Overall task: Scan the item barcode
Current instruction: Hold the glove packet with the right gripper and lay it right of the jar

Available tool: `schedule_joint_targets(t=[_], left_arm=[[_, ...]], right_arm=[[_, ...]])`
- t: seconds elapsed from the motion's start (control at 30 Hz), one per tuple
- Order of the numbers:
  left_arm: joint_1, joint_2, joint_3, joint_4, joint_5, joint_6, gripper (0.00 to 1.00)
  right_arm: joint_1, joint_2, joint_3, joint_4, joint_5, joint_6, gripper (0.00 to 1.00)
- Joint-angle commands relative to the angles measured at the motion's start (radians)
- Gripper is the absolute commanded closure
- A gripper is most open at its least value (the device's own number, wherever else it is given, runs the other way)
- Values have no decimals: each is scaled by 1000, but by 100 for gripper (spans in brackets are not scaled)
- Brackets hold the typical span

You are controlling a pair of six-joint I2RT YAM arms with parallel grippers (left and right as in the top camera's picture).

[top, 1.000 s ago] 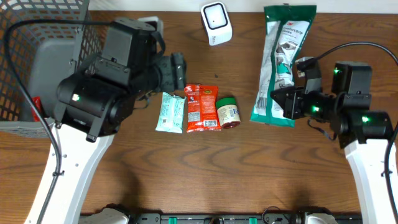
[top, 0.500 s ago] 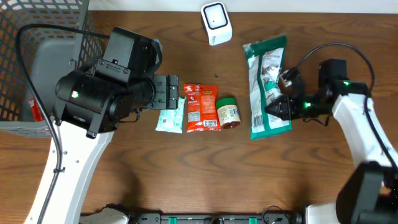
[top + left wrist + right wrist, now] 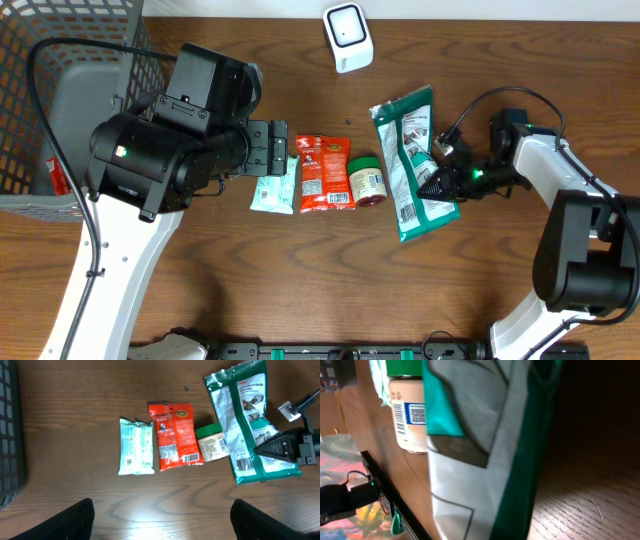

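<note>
Now the green pack lies swung left vs a sec ago, just beside the jar on the surface. Your right tool is pinching its edge, and the left tool hangs spread, empty. Scanner is well apart, so scan's not done.

The counter carries all items. The basket stands at the far left corner. The scanner stands at the far edge, near the centre.

Three items lie in a row at mid-counter, left to right:
- flat packet
- snack pouch, touching the packet
- jar, on its side, touching the pouch

The large bag lies just right of the jar, tilted, its far end leaning left toward the scanner.

The left claw hangs over the far end of the flat packet. The right claw meets the large bag at its right edge.
</note>
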Motion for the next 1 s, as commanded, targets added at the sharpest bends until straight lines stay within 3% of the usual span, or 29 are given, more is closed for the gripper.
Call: schedule_joint_targets(t=[0.0,0.13,0.2,0.23,0.4,0.6,0.87,0.97], left_arm=[[3,8,9,0,2,16,13],[3,8,9,0,2,16,13],[3,8,9,0,2,16,13],[3,8,9,0,2,16,13],[3,8,9,1,2,16,13],[3,10,9,0,2,16,12],[3,14,9,5,-10,16,13],[3,14,9,3,-39,12,12]], right_arm=[[-6,25,-1,-2,-18,10,89],[-6,26,-2,-1,64,82,73],[-6,26,-2,-1,132,123,52],[-6,26,-2,-1,163,144,47],[-6,26,11,2,217,183,38],[-6,25,56,1,282,249,35],[-4,24,148,-39,299,269,52],[-4,24,192,-82,299,269,53]])
